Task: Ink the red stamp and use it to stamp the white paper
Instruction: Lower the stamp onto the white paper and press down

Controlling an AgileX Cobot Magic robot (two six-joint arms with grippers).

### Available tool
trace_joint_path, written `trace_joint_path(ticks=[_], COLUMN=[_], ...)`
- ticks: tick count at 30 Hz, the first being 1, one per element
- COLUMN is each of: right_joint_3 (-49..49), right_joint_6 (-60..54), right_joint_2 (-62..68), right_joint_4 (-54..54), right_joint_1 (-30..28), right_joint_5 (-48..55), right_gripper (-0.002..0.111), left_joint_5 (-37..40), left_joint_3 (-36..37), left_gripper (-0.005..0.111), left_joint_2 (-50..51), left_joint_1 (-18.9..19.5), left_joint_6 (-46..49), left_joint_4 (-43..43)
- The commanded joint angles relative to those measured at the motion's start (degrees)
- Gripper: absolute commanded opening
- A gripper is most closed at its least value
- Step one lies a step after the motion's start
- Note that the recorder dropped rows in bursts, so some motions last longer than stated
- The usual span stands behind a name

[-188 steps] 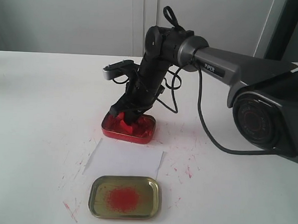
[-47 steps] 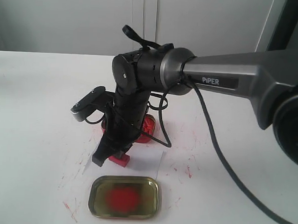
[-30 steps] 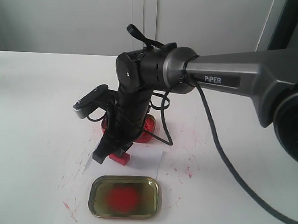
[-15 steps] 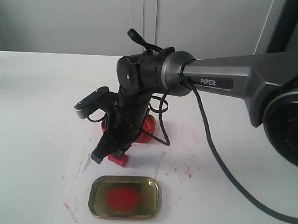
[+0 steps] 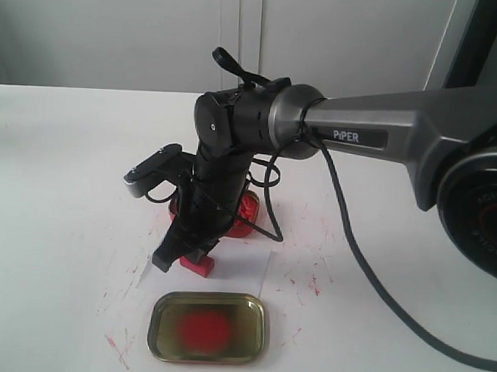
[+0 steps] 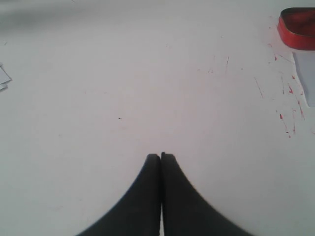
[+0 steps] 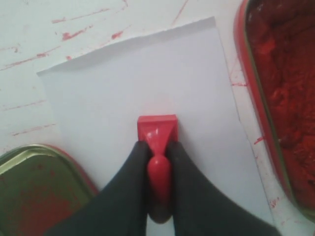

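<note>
A red rectangular tin (image 7: 290, 98) is filled with lumpy red ink paste. A gold metal lid (image 5: 208, 326) with rounded corners lies open side up, and a red smear is seen at its middle. Between the two, a thin white paper (image 7: 147, 83) is laid flat on the white table (image 5: 65, 185), which is flecked with red ink.

The glossy red plastic stamp (image 7: 157, 142) is held upright by its narrow knob in the right gripper (image 7: 158, 147). Its square base appears set down on the paper, toward the lid side.

The right arm (image 5: 359, 138) is stretched in from the right, its wrist bent steeply down over the sheet. The left gripper (image 6: 161, 156) is seen with its fingers pressed together above bare table.
</note>
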Motion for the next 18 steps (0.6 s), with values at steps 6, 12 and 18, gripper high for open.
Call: trace_joint_path(ticks=[6,12,18], right_joint_3=[2.1,2.1,2.1], right_joint_6=[4.0,6.3,6.3], right_joint_2=[-1.2,-3.3,-4.0], right_joint_4=[-1.0,-2.9,-3.4], right_joint_1=[-0.2,-0.2,-0.2], right_joint_5=[0.3,0.3,-0.1], right_gripper=[0.000,0.000,0.000], left_joint_5=[-0.2,-0.2,-0.2], left_joint_3=[0.4,0.4,0.4], left_gripper=[0.000,0.000,0.000], left_joint_2=[-0.3,-0.3,-0.3], left_joint_1=[0.2,0.2,0.2], left_joint_6=[-0.3,-0.3,-0.3], left_joint_4=[-0.6,-0.6,-0.6])
